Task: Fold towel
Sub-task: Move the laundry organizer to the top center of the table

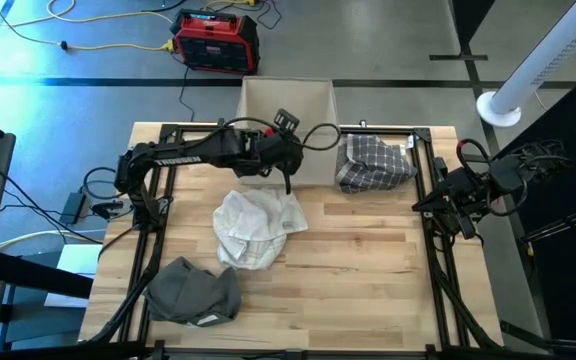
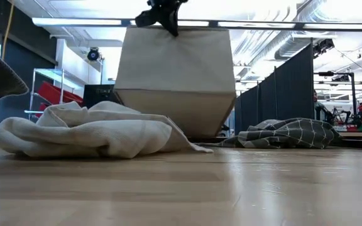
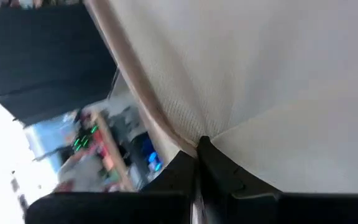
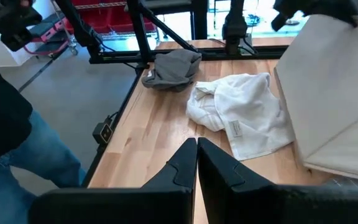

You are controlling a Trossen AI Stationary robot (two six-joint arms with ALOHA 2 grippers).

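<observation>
A crumpled white towel (image 1: 256,228) lies in a heap on the middle of the wooden table, also in the low view (image 2: 93,132) and the right wrist view (image 4: 241,115); no gripper is on it. My left gripper (image 1: 288,183) is shut on the top rim of a beige bin (image 1: 288,105), holding it. In its wrist view the shut fingertips (image 3: 199,146) hold that bin's rim. My right gripper (image 4: 197,144) is shut and empty, waiting high at the table's right edge (image 1: 430,207). My left gripper's shut fingertips hold the beige bin's near wall by its top rim (image 2: 168,28).
A grey towel (image 1: 193,292) lies bunched at the near left corner. A dark checked towel (image 1: 373,162) lies at the far right beside the bin. Bare wood stretches along the near right. A person's leg in jeans (image 4: 17,155) shows beside the table.
</observation>
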